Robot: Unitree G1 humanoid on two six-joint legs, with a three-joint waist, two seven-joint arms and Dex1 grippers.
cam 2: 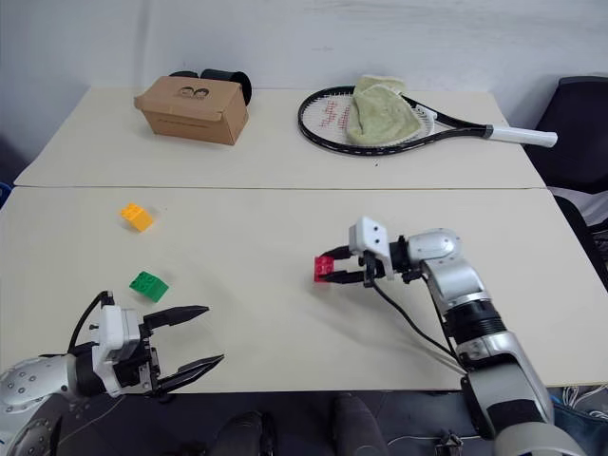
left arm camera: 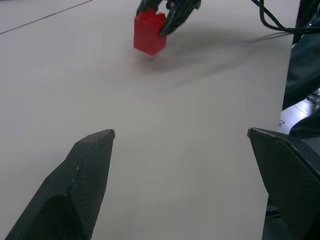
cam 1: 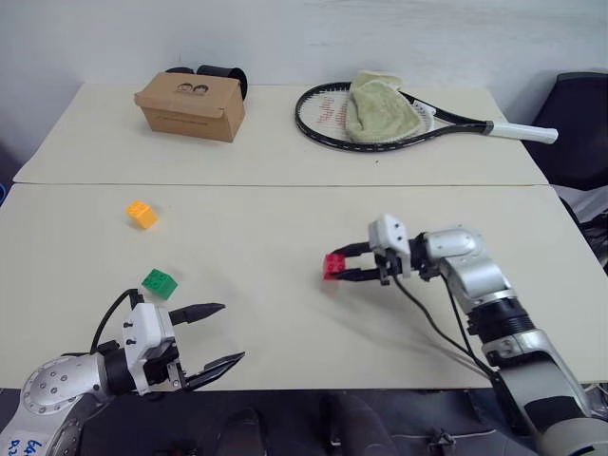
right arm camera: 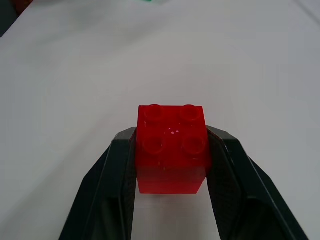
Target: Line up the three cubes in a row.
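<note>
Red cube (right arm camera: 171, 148): rigid, light, slick plastic; pinched by its flat sides in right hand (cam 1: 340, 266). Green cube (cam 1: 159, 282) lay just beyond spread left hand (cam 1: 215, 333).

Pale cream table (cam 1: 285, 313) with a seam across it, orange-yellow brick (cam 1: 142, 214) at 9 o'clock, green brick (cam 1: 159, 282) at 8, cardboard box (cam 1: 190, 106) at 11, tennis racket (cam 1: 380, 119) under a folded towel (cam 1: 378, 106) at 1.
</note>
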